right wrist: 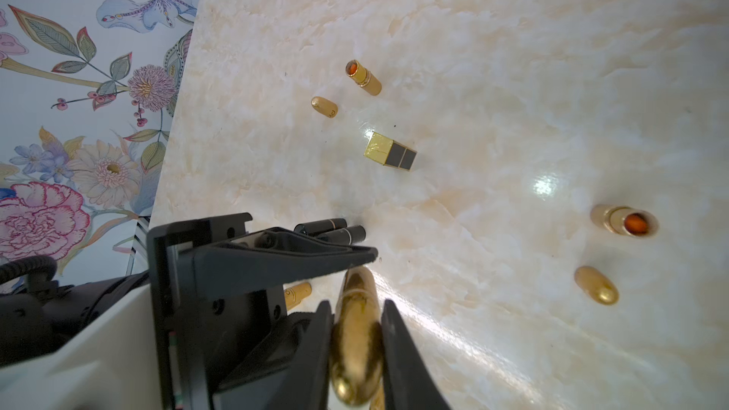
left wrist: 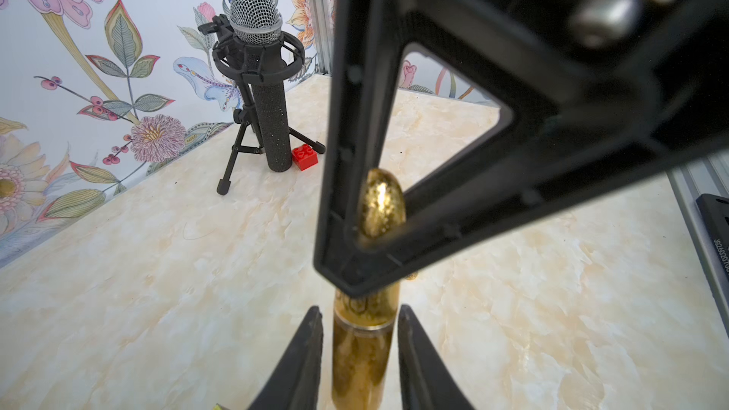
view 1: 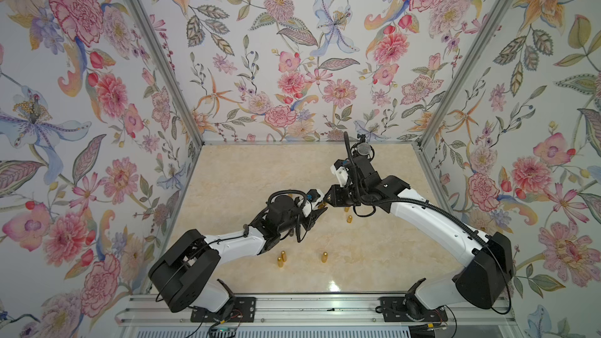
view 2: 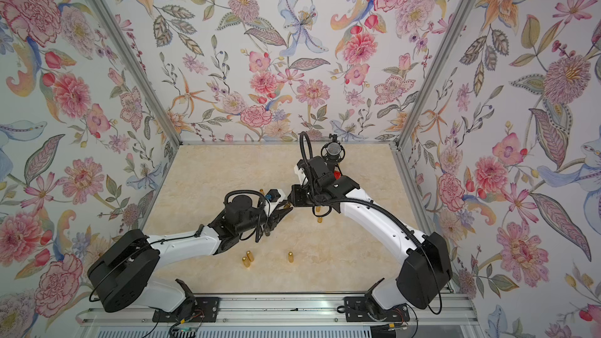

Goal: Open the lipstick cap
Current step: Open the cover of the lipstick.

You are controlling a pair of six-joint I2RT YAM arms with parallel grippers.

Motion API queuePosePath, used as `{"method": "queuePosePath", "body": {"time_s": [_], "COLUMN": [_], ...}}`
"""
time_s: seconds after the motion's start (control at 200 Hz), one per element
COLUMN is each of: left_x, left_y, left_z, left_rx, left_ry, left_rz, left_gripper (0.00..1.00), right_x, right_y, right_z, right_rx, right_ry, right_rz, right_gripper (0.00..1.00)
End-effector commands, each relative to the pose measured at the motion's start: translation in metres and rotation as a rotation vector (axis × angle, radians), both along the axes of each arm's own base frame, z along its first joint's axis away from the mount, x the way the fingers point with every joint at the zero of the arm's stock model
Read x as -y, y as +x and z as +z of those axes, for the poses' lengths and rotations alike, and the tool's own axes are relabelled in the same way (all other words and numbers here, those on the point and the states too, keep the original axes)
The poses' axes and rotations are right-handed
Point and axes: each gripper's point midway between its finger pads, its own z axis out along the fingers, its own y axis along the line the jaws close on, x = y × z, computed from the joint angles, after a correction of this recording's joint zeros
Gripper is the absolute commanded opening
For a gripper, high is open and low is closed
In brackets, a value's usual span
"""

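Mid-table (view 1: 227,190), both arms meet nose to nose with 1 gold lipstick (left wrist: 363,356) bridged between them, clear of the surface. The left gripper (left wrist: 359,309) is closed narrowly on the base tube, fingers tight to either side. The right gripper (right wrist: 357,303) is clamped almost fully on the rounded cap (right wrist: 357,333). This reads as a 2-handed pull set-up: one end is anchored and the other is free to draw off along the tube's axis, which the opposed wrists line up with. A seam ring shows just past the left fingertips in the left wrist view and looks unparted, so the cap is judged on. Hard to see: the right finger's frame covers the stretch between seam and cap tip. Both top views give only a gold speck between black jaws, and exact pad contact at either end is not visible. 2 open tubes (right wrist: 363,77), (right wrist: 625,221) and 2 loose caps (right wrist: 324,107), (right wrist: 596,285) lie well apart, out of the arms' way. The mic (left wrist: 256,72) and a red brick (left wrist: 305,156) stand by the back wall.
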Motion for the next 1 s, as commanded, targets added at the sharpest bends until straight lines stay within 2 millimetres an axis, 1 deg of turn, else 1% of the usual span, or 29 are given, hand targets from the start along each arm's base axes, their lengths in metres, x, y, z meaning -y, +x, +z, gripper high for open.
{"method": "queuePosePath", "body": {"time_s": [0.0,0.085,0.16,0.22,0.325,0.475,0.485,0.505,0.7,0.906,0.951,0.996], "left_x": [-0.001,0.000,0.000,0.000,0.000,-0.005,-0.005,-0.006,-0.017,-0.023,-0.024,-0.025], "left_y": [-0.005,-0.004,-0.004,-0.004,-0.005,-0.008,-0.009,-0.009,-0.013,-0.017,-0.019,-0.020], "left_z": [-0.002,0.001,0.003,0.003,0.004,-0.004,-0.005,-0.006,-0.019,-0.025,-0.023,-0.018], "left_rx": [0.010,0.014,0.017,0.018,0.016,-0.001,-0.002,-0.004,-0.019,-0.025,-0.024,-0.021], "left_ry": [0.007,0.001,-0.004,-0.007,-0.006,0.018,0.021,0.025,0.077,0.109,0.099,0.082], "left_rz": [-0.007,-0.010,-0.008,-0.011,-0.013,-0.006,-0.005,-0.003,0.017,0.022,0.023,0.022], "left_gripper": [0.29,0.21,0.20,0.17,0.16,0.13,0.13,0.12,0.11,0.10,0.10,0.09], "right_x": [0.004,0.003,0.005,0.006,0.007,0.007,0.013,0.016,0.026,0.033,0.036,0.042], "right_y": [-0.004,-0.004,-0.004,-0.003,-0.002,-0.003,0.003,0.005,0.009,0.009,0.009,0.010], "right_z": [0.005,0.005,0.006,0.008,0.009,0.016,0.017,0.018,0.031,0.043,0.042,0.035], "right_rx": [-0.005,-0.006,-0.004,-0.001,-0.003,0.003,0.005,0.007,0.019,0.042,0.047,0.055], "right_ry": [0.022,0.022,0.023,0.028,0.035,0.056,0.058,0.060,0.095,0.118,0.109,0.083], "right_rz": [-0.009,-0.008,-0.016,-0.018,-0.021,-0.019,-0.041,-0.049,-0.074,-0.093,-0.096,-0.108], "right_gripper": [0.23,0.22,0.22,0.22,0.22,0.22,0.22,0.22,0.22,0.22,0.22,0.22]}}
